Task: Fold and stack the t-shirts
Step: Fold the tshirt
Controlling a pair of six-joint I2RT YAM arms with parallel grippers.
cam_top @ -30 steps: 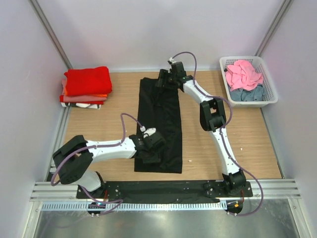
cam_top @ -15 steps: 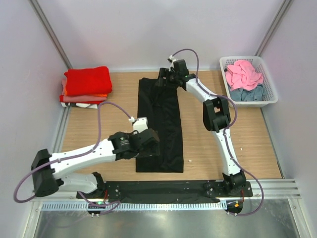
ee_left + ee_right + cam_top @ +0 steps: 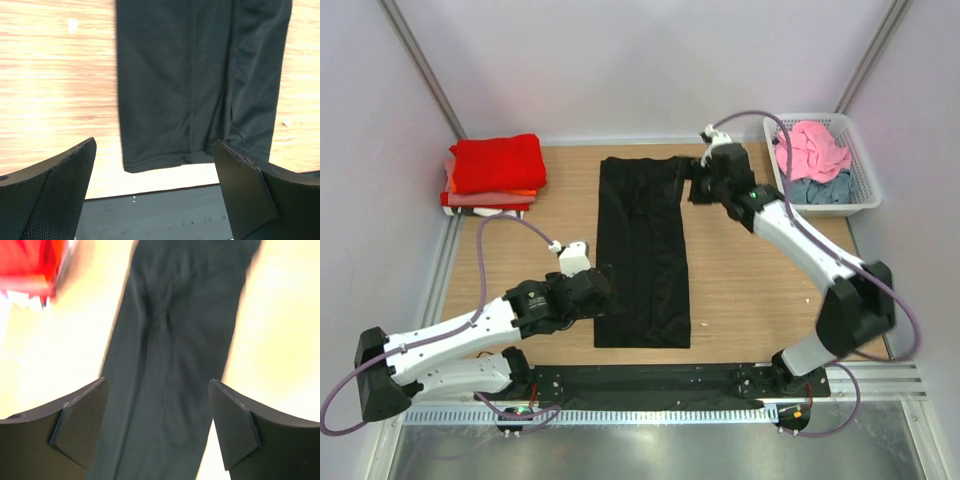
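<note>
Top view is reading sharp, evenly lit, soft shadows. Right wrist view is smearing, table (image 3: 280,340) blowing out white. Left wrist is glaring mildly.

I see the black t-shirt (image 3: 642,250) folded into a long narrow strip, lying flat up the centre of the frame. At upper left a folded red t-shirt (image 3: 497,162) tops a neat stack (image 3: 490,200) showing orange and white edges. At upper right a crumpled pink t-shirt (image 3: 810,148) lies beside a bunched grey-blue t-shirt (image 3: 817,191).
</note>
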